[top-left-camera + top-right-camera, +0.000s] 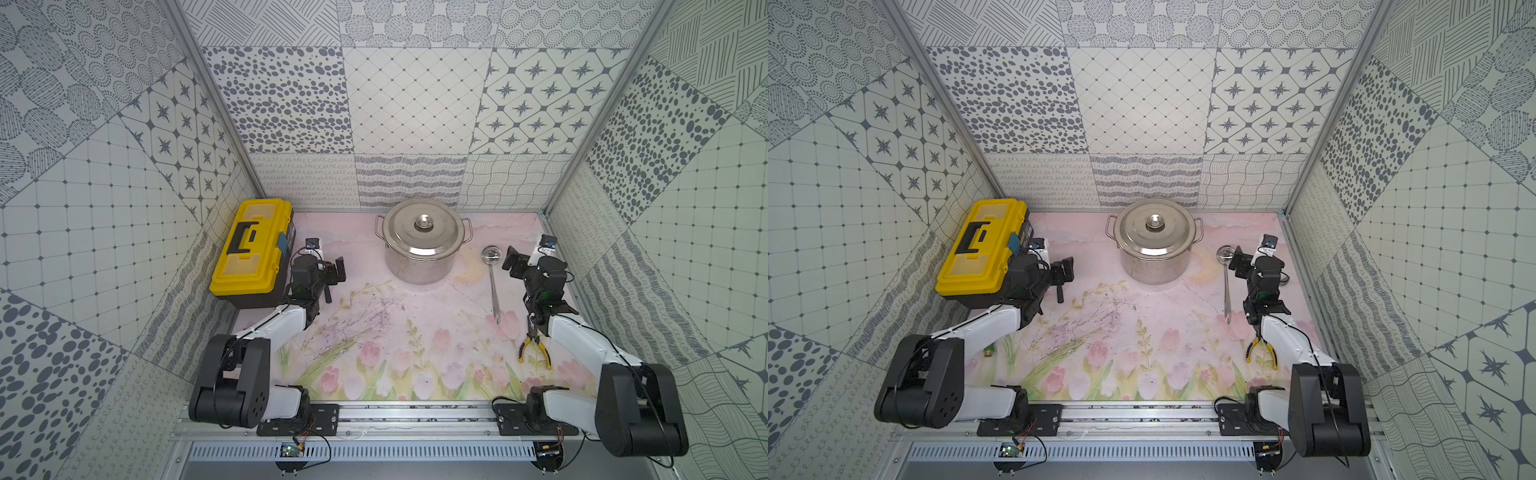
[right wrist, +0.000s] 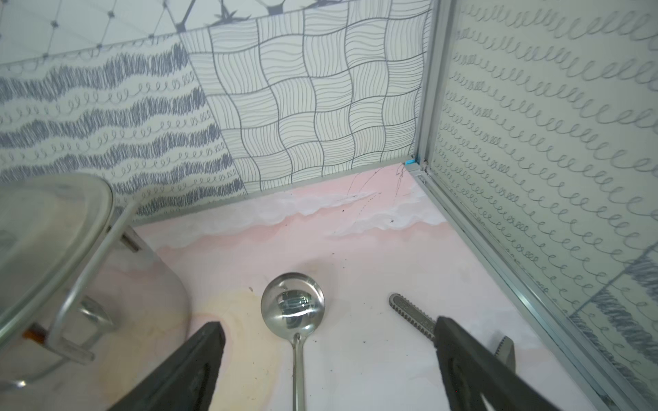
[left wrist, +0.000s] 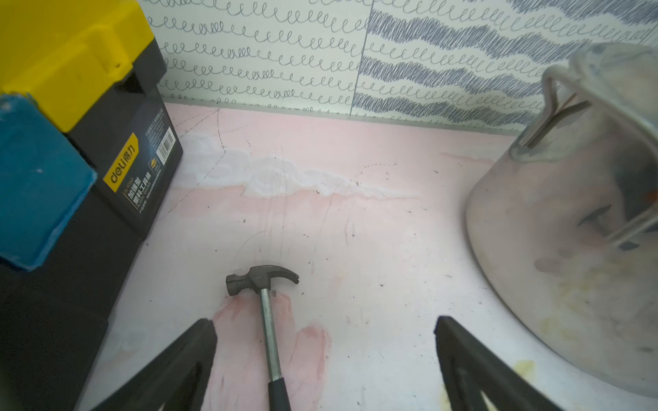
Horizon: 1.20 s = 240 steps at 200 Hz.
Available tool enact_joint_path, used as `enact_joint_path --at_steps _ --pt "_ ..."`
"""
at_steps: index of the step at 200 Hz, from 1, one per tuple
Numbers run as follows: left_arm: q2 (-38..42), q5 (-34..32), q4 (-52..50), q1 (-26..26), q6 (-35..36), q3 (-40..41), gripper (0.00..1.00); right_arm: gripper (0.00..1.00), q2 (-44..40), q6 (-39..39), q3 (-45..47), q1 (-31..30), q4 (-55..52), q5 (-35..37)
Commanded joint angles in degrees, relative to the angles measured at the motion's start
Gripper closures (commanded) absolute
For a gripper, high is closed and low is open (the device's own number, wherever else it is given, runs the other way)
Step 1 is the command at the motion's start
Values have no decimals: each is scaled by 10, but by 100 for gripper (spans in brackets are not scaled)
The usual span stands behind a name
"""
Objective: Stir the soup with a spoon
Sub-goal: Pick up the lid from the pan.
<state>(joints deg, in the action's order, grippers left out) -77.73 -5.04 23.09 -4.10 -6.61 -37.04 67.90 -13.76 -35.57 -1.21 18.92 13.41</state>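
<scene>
The steel pot [image 1: 419, 266] stands at the back middle with its lid [image 1: 399, 232] on, so the soup is hidden. The spoon [image 1: 494, 286], an all-steel ladle, lies on the mat right of the pot, bowl toward the back wall. My right gripper [image 1: 509, 259] hangs open just right of the ladle's bowl; in the right wrist view the bowl [image 2: 292, 306] lies ahead between the open fingers of that gripper [image 2: 329, 325], untouched. My left gripper [image 1: 337, 272] is open left of the pot, empty, above a hammer [image 3: 265, 320].
A yellow and black toolbox [image 1: 249, 245] sits at the back left, close to the left arm. Yellow-handled pliers [image 1: 534, 351] lie under the right forearm. A serrated metal tool [image 2: 413, 313] lies by the right wall. Tiled walls enclose three sides.
</scene>
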Motion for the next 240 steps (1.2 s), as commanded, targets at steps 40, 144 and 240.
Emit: enact_joint_path --at_steps 40,144,240 --pt "113 -5 -420 -17 -212 -153 1 3 -60 -297 -160 36 -285 -76" --pt "110 18 -649 -157 -366 -335 1 13 243 -209 -664 -185 -630 -251" --pt "134 -20 -659 -215 -396 -340 1 3 581 -99 -1168 -282 -986 -65"
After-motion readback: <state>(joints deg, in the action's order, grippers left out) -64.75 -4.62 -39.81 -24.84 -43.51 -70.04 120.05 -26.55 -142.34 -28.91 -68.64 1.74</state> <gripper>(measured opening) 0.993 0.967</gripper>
